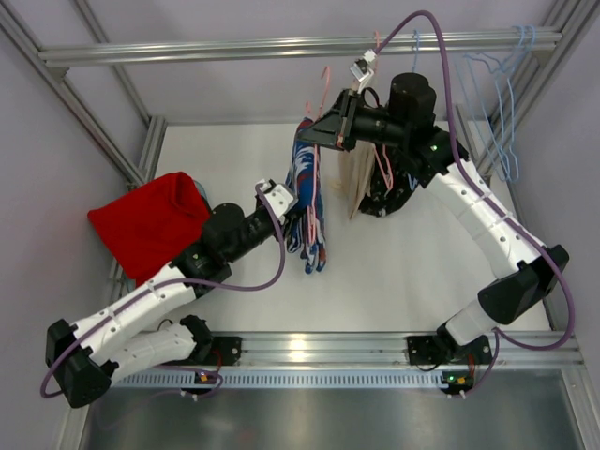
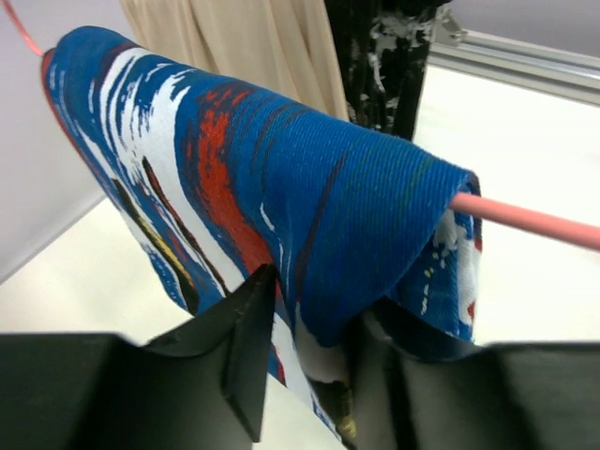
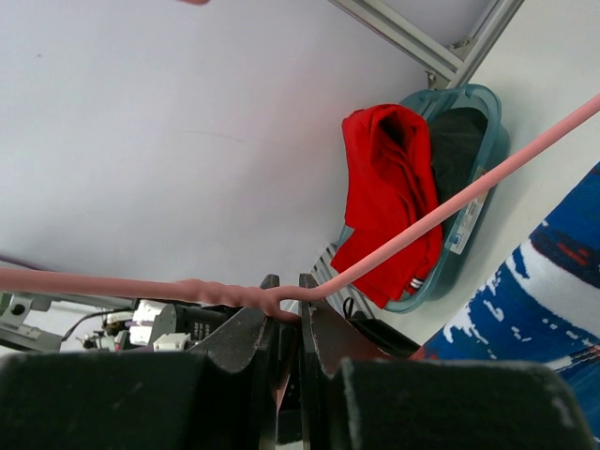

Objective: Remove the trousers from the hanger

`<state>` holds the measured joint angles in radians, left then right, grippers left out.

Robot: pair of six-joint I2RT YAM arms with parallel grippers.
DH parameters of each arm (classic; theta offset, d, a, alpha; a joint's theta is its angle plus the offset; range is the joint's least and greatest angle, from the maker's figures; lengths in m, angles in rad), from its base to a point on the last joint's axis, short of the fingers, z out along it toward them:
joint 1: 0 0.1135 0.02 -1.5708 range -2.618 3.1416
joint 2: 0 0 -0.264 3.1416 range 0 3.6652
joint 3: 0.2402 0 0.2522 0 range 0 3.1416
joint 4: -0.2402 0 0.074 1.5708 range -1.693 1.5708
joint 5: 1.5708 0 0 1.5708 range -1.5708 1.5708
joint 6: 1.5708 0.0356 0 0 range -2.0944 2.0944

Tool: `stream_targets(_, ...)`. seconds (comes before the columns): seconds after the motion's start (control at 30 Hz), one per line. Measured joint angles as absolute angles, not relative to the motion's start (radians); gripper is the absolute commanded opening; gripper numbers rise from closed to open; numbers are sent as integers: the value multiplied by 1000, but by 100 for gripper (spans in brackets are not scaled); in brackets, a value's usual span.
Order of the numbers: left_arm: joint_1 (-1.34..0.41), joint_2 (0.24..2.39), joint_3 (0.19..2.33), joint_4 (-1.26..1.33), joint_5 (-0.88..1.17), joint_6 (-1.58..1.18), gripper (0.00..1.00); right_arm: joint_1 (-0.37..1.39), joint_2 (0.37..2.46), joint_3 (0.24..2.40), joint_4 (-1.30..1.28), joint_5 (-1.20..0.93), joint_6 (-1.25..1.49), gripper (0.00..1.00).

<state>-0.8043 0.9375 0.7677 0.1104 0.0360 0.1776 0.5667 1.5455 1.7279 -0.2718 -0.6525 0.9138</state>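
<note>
The blue trousers [image 1: 306, 183] with a white and red pattern hang folded over the bar of a pink wire hanger [image 2: 525, 220]. The beige trousers [image 1: 356, 183] hang just behind them [image 2: 253, 42]. My left gripper [image 2: 314, 309] is open, and the lower fold of the blue trousers [image 2: 281, 159] hangs down between its fingers. In the top view it [image 1: 294, 208] sits against their left side. My right gripper [image 3: 289, 286] is shut on the hanger [image 3: 469, 192] by its twisted neck and holds it up over the table [image 1: 330, 129].
A teal basket [image 3: 487, 159] at the left holds red cloth [image 1: 150, 225] and something dark. Pale blue hangers [image 1: 506, 103] hang on the frame at the back right. A black, white-flecked item [image 2: 384, 66] hangs under the right arm. An aluminium rail [image 1: 300, 47] crosses overhead.
</note>
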Motion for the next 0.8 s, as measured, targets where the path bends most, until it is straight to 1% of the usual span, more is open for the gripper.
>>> stream_targets(0.07, -805, 949, 773, 114, 10, 184, 25, 567, 1546, 1728, -271, -653, 917, 0)
stream_targets(0.1, -805, 952, 773, 114, -1, 186, 17, 567, 1546, 1728, -271, -653, 918, 0)
stream_targets(0.17, -805, 953, 775, 114, -25, 186, 8, 567, 1545, 1726, -269, -653, 918, 0)
stream_targets(0.2, -805, 953, 776, 114, -35, 186, 0, 567, 1544, 1721, -267, -653, 918, 0)
stream_targets(0.47, -799, 937, 810, 52, -39, 160, 0, 552, 1507, 1623, -213, -685, 920, 0)
stream_targets(0.8, -789, 842, 839, -59, 80, 171, 1, 504, 1502, 1617, -201, -734, 956, 0)
